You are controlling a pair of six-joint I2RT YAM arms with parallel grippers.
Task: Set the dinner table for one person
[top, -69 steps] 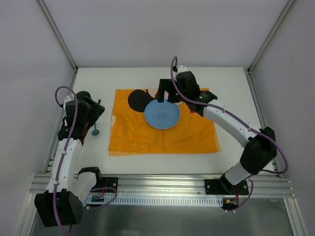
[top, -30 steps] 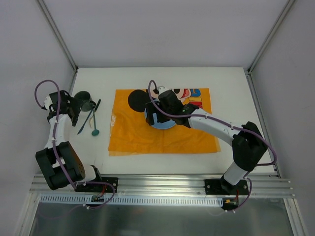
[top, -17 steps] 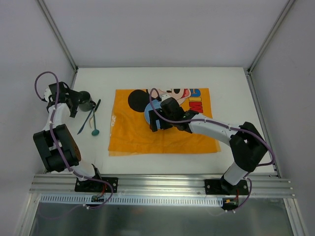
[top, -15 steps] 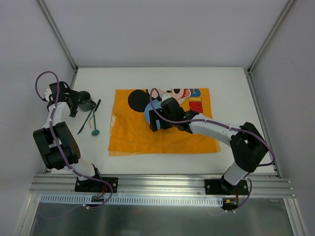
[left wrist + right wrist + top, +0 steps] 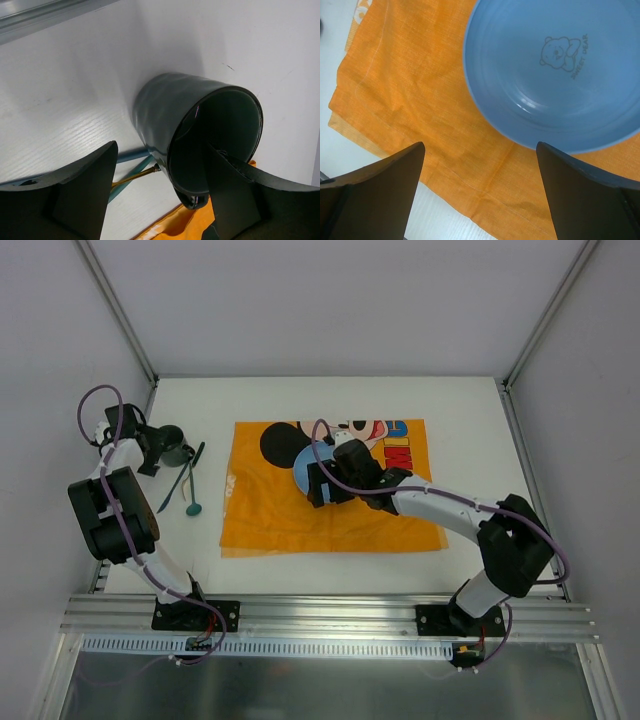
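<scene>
My left end effector (image 5: 161, 147), spread open, sits at the dark green plastic cup's (image 5: 165, 105) rim. My right end effector (image 5: 480, 145), spread wide, hangs over the round blue plastic bowl (image 5: 555, 75).

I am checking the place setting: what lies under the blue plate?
The orange placemat lies under the blue plate, reaching past its rim. The cloth directly beneath is covered, so anything else there cannot be seen.
</scene>
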